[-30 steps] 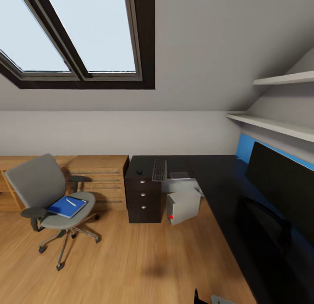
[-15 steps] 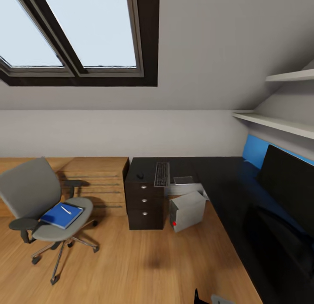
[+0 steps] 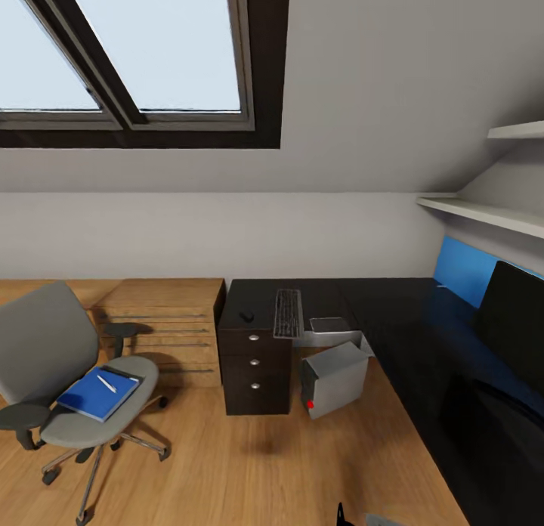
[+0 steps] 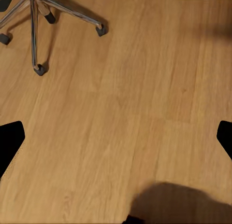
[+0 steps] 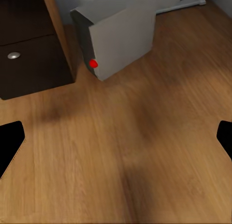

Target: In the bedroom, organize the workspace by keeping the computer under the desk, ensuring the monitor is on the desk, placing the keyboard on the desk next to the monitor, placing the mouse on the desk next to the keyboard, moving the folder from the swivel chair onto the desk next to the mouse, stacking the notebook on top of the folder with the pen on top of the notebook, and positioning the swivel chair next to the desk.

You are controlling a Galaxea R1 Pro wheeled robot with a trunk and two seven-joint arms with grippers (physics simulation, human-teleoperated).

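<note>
Two skylights sit high on the sloped ceiling as I look across the bedroom; the desk [image 3: 393, 314] runs black along the far wall and down the right side. On its far left end I see the keyboard [image 3: 288, 313] lying lengthwise, the mouse [image 3: 246, 316] just beside it on the left, and the notebook [image 3: 330, 324] close on the right. The monitor [image 3: 517, 314] stands at the right edge of my view, well apart from them. The computer [image 3: 335, 378] sits on the wooden floor under the desk, tilted, its red button low on the front (plain in my right wrist view too [image 5: 118, 33]). The swivel chair [image 3: 57, 360] is off to the left, away from the desk; the folder [image 3: 97, 393] lies on its seat with the pen [image 3: 106, 383] on top. Both grippers, left [image 4: 116, 137] and right [image 5: 116, 137], are spread wide over bare floor, holding nothing; the chair's chrome base shows in my left wrist view.
</note>
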